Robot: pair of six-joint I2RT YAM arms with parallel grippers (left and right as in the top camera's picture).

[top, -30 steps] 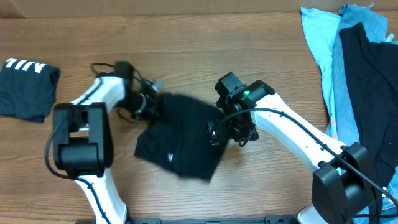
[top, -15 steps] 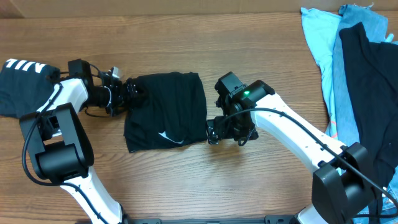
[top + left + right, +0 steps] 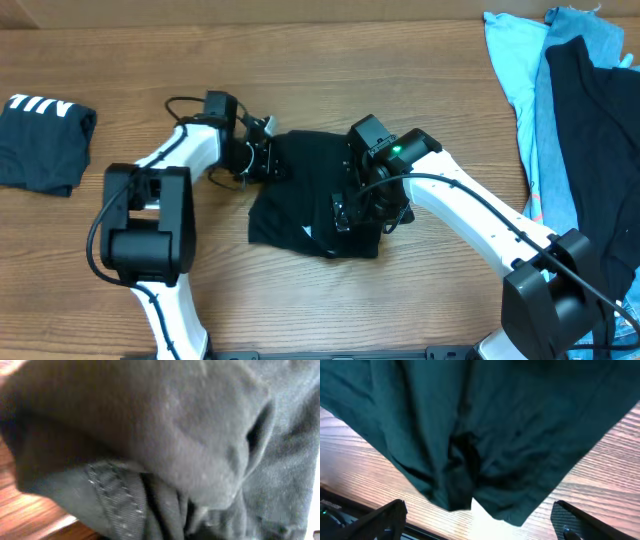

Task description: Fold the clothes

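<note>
Since the black tee [image 3: 290,210] lies rumpled on the desk [image 3: 330,70] well left of the unfolded pile [image 3: 570,100], wide right jaws seem to wait above it for folding; the left jaws, buried in cloth, grip it

Overhead straight down on the table [image 3: 300,60]; both wrist views close on one black tee [image 3: 310,190].
</note>
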